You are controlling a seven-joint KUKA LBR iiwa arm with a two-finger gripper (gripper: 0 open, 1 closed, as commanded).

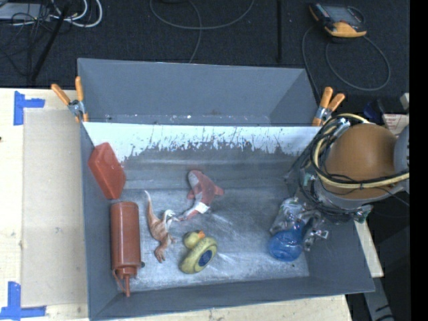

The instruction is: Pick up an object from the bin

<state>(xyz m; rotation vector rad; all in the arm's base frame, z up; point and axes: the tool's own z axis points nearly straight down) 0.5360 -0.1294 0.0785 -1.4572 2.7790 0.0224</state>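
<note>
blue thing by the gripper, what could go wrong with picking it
The blue thing looks rounded and glossy, so it may slip or roll away from the gripper. It lies close to the bin's wall on the view's right, which the gripper might bump.

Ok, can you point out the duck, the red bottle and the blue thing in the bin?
duck [198, 253]: camera view, on its yellow body.
red bottle [125, 236]: camera view, on the middle of its body.
blue thing [285, 247]: camera view, on its round lower part.
</note>
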